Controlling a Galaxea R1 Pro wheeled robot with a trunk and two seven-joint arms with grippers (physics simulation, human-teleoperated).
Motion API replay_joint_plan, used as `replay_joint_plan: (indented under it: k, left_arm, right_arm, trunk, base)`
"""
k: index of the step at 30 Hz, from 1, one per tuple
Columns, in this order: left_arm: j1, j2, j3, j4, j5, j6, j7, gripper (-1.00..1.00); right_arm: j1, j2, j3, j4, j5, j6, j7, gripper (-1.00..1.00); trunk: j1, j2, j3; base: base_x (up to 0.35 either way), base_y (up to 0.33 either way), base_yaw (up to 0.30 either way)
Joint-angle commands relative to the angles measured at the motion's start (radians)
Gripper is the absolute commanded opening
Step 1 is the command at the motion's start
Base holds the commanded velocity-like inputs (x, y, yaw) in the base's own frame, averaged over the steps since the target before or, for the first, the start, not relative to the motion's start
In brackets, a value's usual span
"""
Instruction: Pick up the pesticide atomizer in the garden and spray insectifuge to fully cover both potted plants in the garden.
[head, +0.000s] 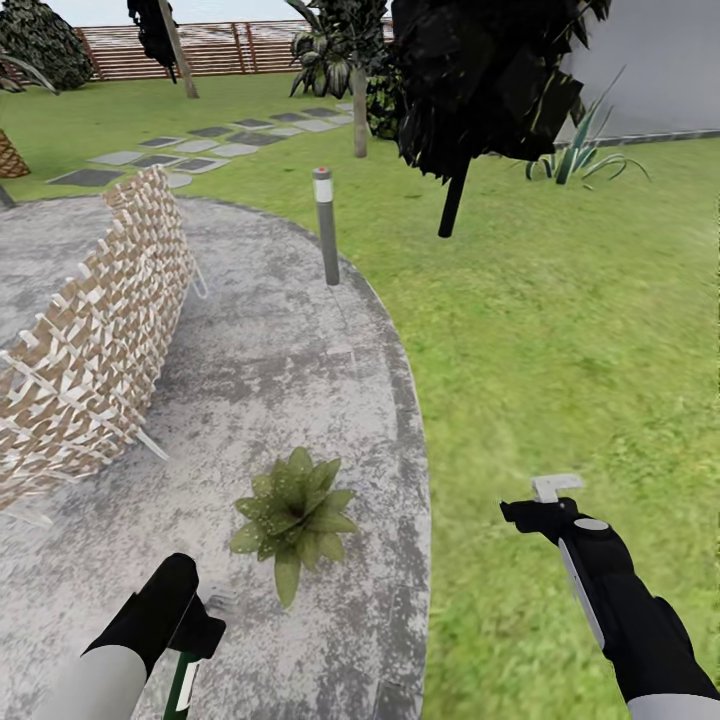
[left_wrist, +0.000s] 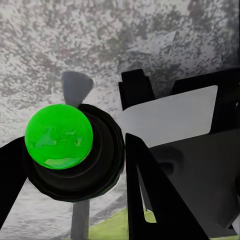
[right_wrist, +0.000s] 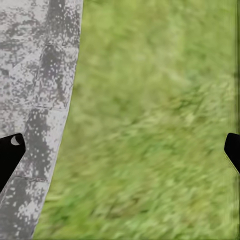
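On the stone patio (head: 300, 340), one potted plant (head: 293, 517) sits just ahead of you. Your left gripper (head: 200, 625) jaws are clenched on the one pesticide atomizer (head: 181, 685), held low beside the plant, probably for spraying. Your right gripper (head: 535, 505) hangs released over lawn (head: 560, 330).

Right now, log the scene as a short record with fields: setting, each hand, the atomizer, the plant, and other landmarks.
setting: round grey stone patio bordered by lawn
left hand: shut on the pesticide atomizer, low over the patio
pesticide atomizer: dark green body with white label, black top with a bright green cap
right hand: open, empty, over the lawn near the patio edge
potted plant: speckled green rosette on the patio, ahead of the left hand; pot hidden by leaves
landmarks: wicker seat, grey bollard lamp, brown fence
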Motion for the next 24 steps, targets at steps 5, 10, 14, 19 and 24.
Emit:
replay_joint_plan:
  k: [5,10,14,19,24]
  left_arm:
    - [0.000,0.000,0.004,-0.002,-0.011,0.003,-0.010,-1.00]
    - [0.000,0.000,0.004,-0.002,-0.011,0.003,-0.010,-1.00]
    - [0.001,0.000,0.004,-0.002,-0.011,0.003,-0.009,-1.00]
    - [0.001,0.000,0.004,-0.002,-0.011,0.003,-0.009,-1.00]
    - [0.001,0.000,0.004,-0.002,-0.011,0.003,-0.009,-1.00]
  right_arm:
    - [-0.001,0.000,-0.001,-0.001,0.011,0.004,0.010,1.00]
    - [-0.001,0.000,-0.001,0.000,0.011,0.004,0.010,1.00]
    - [-0.001,-0.001,-0.001,-0.001,0.011,0.004,0.009,1.00]
    - [-0.001,-0.001,-0.001,-0.001,0.011,0.004,0.009,1.00]
    - [-0.001,-0.001,-0.001,-0.001,0.011,0.004,0.009,1.00]
  trunk:
    - [0.000,0.000,-0.001]
    - [0.000,0.000,-0.001]
    - [0.000,0.000,-0.001]
    - [0.000,0.000,-0.002]
    - [0.000,0.000,-0.004]
  base:
    - [0.000,-0.330,0.170]
    - [0.000,-0.331,0.077]
    - [0.000,-0.214,0.001]
    - [0.000,-0.008,0.193]
    - [0.000,-0.052,0.264]
